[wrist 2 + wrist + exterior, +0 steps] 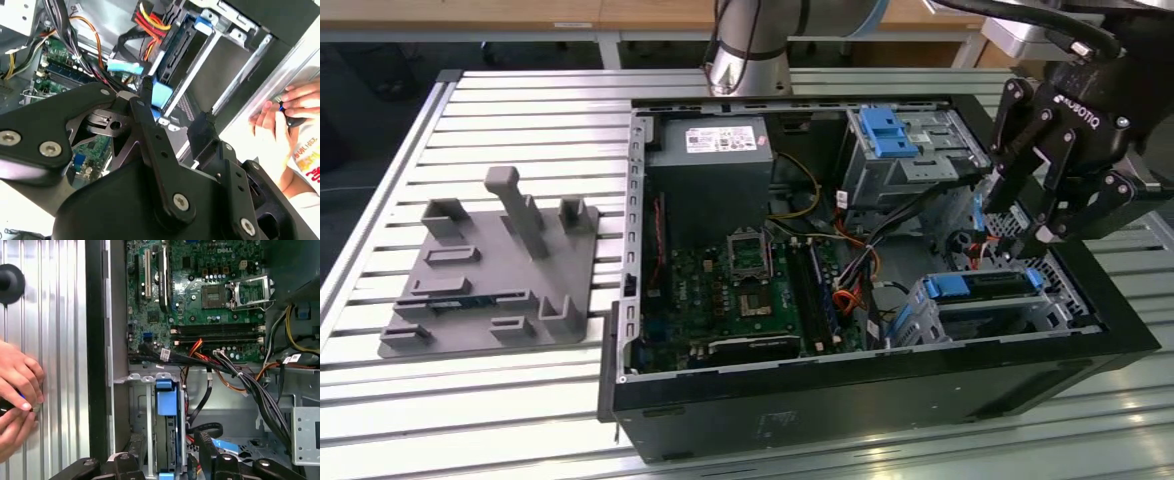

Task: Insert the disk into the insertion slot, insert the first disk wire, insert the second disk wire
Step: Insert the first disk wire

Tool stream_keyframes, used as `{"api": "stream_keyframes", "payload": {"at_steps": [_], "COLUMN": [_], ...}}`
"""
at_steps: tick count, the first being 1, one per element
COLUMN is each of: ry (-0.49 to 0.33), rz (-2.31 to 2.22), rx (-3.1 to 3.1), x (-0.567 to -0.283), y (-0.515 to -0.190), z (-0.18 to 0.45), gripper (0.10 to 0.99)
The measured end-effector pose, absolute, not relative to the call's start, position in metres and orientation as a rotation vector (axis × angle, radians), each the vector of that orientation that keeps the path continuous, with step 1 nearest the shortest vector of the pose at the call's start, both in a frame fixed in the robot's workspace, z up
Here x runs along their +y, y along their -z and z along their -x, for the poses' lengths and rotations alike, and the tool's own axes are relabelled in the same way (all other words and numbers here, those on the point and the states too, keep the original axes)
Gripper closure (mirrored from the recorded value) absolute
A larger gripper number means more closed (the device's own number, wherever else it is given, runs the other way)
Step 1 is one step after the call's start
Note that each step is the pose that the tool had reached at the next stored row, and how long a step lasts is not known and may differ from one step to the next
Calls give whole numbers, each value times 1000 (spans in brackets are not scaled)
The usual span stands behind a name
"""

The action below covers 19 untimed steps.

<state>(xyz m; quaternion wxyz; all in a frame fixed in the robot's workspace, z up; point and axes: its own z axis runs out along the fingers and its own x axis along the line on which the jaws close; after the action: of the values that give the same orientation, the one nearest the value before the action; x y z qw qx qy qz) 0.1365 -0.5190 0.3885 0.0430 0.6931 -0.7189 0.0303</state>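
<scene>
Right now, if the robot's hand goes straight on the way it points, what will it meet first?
Probably the disk in its blue carrier, inside the insertion slot: in the first wrist view it lies in line with the open hand. Depth is unclear.

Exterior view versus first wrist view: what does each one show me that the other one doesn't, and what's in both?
Exterior view adds: the grey fixture block on the ribbed table at the exterior view's left, and the arm's silver column behind the case. First wrist view adds: a person's hands over the table beside the case. Both share: the green motherboard, the disk seated in the insertion slot, and the gripper, open, close to it.
</scene>
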Motion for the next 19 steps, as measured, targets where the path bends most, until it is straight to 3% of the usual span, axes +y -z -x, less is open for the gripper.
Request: {"api": "stream_keyframes", "payload": {"at_steps": [19], "ry": [-51], "rz": [-2085], "rx": [-2185], "x": [-507], "y": [-368], "z": [-178], "gripper": [529]}}
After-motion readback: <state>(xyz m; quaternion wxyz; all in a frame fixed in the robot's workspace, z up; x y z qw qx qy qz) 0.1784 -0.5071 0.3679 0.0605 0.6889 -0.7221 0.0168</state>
